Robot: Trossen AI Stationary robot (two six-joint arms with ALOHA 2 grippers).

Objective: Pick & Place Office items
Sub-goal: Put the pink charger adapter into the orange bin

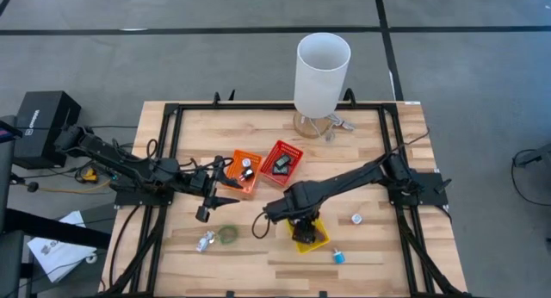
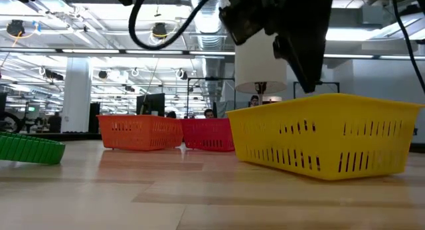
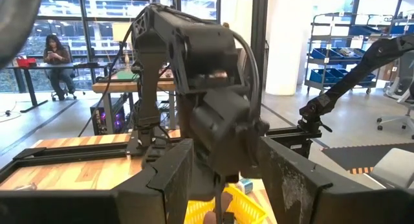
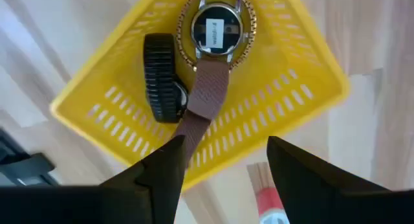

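My right gripper [image 4: 223, 147] hangs open above the yellow basket [image 4: 304, 81], fingers pointing down. In the basket lie a watch [image 4: 217, 26] with a gold bezel and brown strap, and a black ring [image 4: 162, 75]. The strap's free end runs under one finger [image 4: 165, 169]. My left gripper [image 1: 225, 188] is open and level beside the orange basket [image 1: 243, 170], facing the right arm. On the table lie a green ring [image 1: 228, 235], a silvery clip [image 1: 205, 241], a blue piece [image 1: 338, 256] and a pale piece [image 1: 356, 219]. My right gripper stands open over the watch. One finger covers the strap's free end [image 4: 187, 136], so I cannot tell whether it touches it. The watch lies flat on the basket's floor.
A red basket [image 1: 282, 162] holding small items sits next to the orange one. A tall white cylinder [image 1: 321, 74] stands at the table's far edge. A black frame [image 1: 172, 117] borders the tabletop. In the low view the green ring [image 2: 30, 149] lies left of the yellow basket [image 2: 325, 133].
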